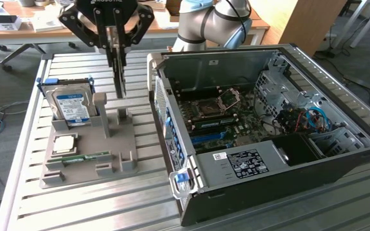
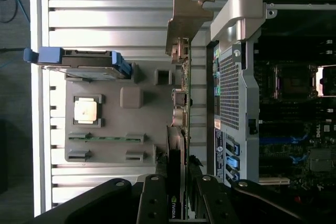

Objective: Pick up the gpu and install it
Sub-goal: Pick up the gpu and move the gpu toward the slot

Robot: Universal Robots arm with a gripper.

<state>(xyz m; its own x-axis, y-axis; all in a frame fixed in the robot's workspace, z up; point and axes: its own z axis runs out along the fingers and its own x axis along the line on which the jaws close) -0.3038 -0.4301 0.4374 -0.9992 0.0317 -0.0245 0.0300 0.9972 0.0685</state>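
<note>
The gpu hangs on edge as a thin dark card to the right of the tall post of the grey holder, its lower end close to that post. My gripper is shut on its upper edge, one finger on each side. In the wrist view the gpu runs away from my gripper, with its metal bracket at the far end. Beside it, on the exterior view's right, lies the open computer case, with the motherboard exposed.
The grey holder also carries a silver hard drive standing upright, a square processor and a green memory stick. All of it rests on a slatted metal table. Desks and the arm's base stand behind.
</note>
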